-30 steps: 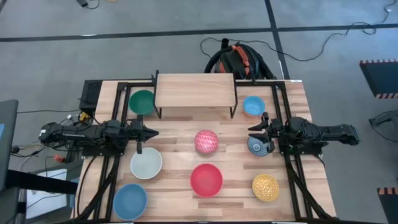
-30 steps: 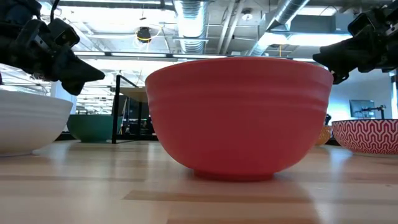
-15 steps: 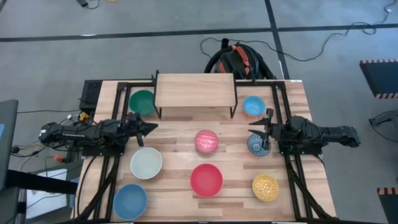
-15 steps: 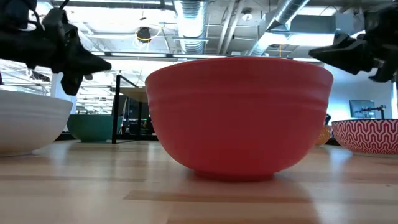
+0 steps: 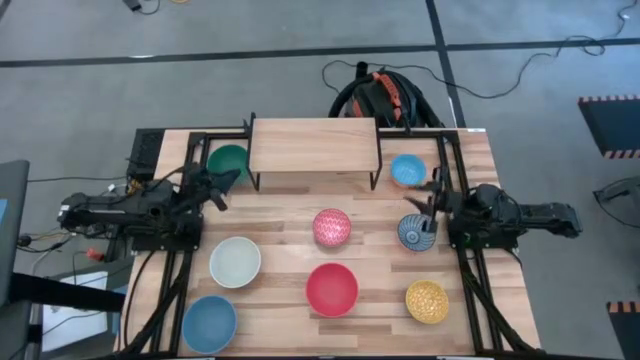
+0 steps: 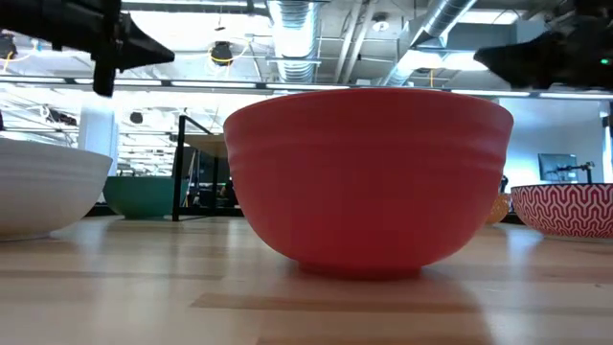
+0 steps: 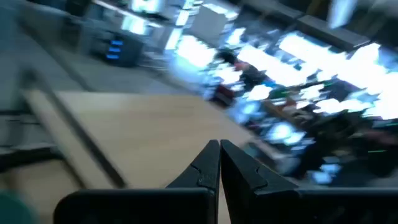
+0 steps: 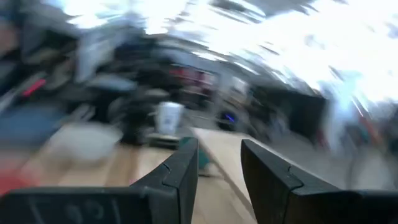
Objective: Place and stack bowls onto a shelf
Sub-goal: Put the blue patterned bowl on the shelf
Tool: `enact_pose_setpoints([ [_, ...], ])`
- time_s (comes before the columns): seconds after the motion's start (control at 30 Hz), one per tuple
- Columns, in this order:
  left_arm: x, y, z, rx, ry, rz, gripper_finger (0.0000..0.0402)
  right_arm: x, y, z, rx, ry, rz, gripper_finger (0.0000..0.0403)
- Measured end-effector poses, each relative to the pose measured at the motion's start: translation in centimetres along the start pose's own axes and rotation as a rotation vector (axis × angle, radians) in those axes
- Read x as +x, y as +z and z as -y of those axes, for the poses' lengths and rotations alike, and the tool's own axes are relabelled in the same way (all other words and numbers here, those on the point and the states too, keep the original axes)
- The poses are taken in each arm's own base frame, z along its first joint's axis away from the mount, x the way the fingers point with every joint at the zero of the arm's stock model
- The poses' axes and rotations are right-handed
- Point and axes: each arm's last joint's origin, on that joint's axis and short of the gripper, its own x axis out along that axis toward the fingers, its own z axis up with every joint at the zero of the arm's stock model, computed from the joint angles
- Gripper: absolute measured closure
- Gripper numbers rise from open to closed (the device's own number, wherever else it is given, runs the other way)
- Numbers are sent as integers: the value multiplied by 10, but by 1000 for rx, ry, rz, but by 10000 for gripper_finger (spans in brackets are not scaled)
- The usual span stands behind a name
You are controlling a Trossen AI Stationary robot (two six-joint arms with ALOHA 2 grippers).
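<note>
The light-wood shelf (image 5: pixel 313 145) stands at the table's far middle, its top bare. Around it sit bowls: green (image 5: pixel 229 160), blue (image 5: pixel 407 170), dark blue patterned (image 5: pixel 413 232), pink speckled (image 5: pixel 332 227), red (image 5: pixel 332 288), cream (image 5: pixel 235 262), blue (image 5: pixel 209 322) and yellow (image 5: pixel 427 300). My left gripper (image 5: pixel 233 177) is shut and held high, just on the near side of the green bowl. My right gripper (image 5: pixel 424 203) is open above the patterned blue bowl, holding nothing. The left wrist view shows the shut fingers (image 7: pixel 219 152) before the shelf top (image 7: pixel 137 124).
Black frame rails (image 5: pixel 190 250) run along both table sides under the arms. The red bowl (image 6: pixel 369 177) fills the low view, with the cream bowl (image 6: pixel 43 196) and the green bowl (image 6: pixel 144 196) to its left. A backpack (image 5: pixel 385 95) lies on the floor beyond the far edge.
My left gripper has risen and gone toward the far edge, from beside the cream bowl to near the green bowl, rolling as it went; it stays shut. My right gripper has rolled and tipped slightly up above the patterned blue bowl. No bowl has moved.
</note>
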Motion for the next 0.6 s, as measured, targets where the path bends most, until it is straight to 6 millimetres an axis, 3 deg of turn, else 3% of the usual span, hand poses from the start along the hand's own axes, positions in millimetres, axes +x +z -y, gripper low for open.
enact_pose_setpoints([
  [0.13, 5, 23, 6, 68, 156, -23, 401, 1, 2, 11, 504, -309, 60, 255],
  [0.27, 9, 42, 13, 118, 192, -62, 401, 3, -1, 18, 928, -409, 149, 255],
  [0.33, 11, 49, 14, 126, 209, -67, 400, 4, 0, 20, 997, -413, 188, 255],
  [0.43, 13, 59, 15, 152, 248, -66, 390, 7, 19, 26, 1039, -386, 330, 255],
  [0.6, 16, 64, 7, 183, 350, -66, 352, 20, 57, 35, 917, -417, 387, 255],
])
